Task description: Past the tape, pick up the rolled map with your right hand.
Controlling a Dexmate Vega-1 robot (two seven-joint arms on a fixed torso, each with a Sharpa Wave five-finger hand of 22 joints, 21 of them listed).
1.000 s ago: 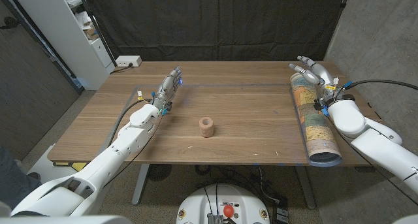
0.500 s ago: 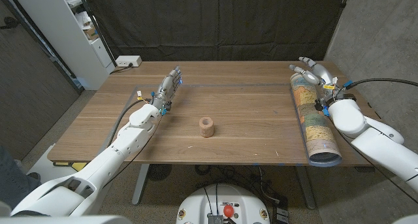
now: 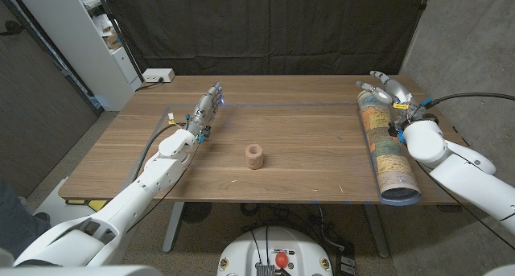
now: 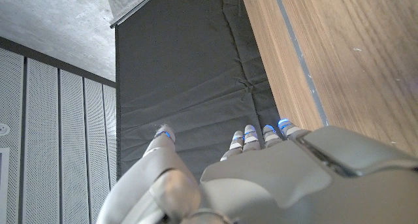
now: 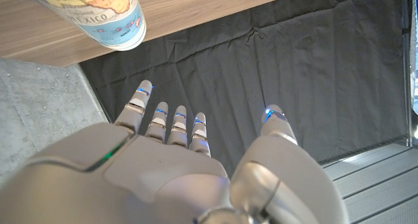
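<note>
My arms are smooth glossy white shells, rounded at each segment, with black cables looping out beside the forearms. My left hand (image 3: 208, 107) and right hand (image 3: 387, 88) are silvery grey, their fingers (image 5: 175, 123) banded by dark joints and tipped with small blue lights; coloured wiring clusters at both wrists

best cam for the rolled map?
Head view: the rolled map shows full length along the table's right edge, beside the right hand. Right wrist view catches just one printed end. Left wrist view adds nothing on it.
</note>
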